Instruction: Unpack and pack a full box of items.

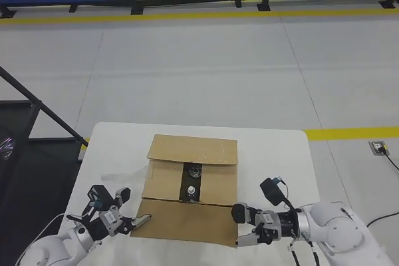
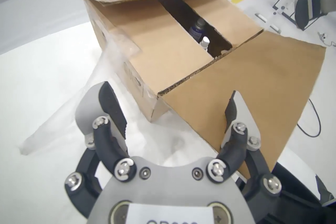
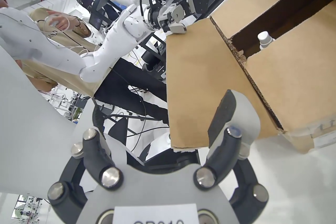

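A cardboard box (image 1: 193, 174) stands mid-table with its far flap (image 1: 194, 150) raised and its near flap (image 1: 186, 226) folded out flat towards me. Through the narrow gap between the inner flaps I see a dark blue bottle (image 2: 197, 28) and a white-capped bottle (image 2: 205, 42), which also appears as the white cap (image 3: 265, 38). My left gripper (image 1: 133, 207) is open at the near flap's left corner (image 2: 249, 83). At the flap's right corner (image 3: 194, 83), my right gripper (image 1: 241, 227) is open too. Nothing is held.
A strip of clear tape (image 2: 78, 96) trails from the box's left side onto the white table (image 1: 279, 159). The near flap stops short of the table's front edge. Bare table lies on both sides of the box. A black frame (image 1: 26, 106) stands off the table's left.
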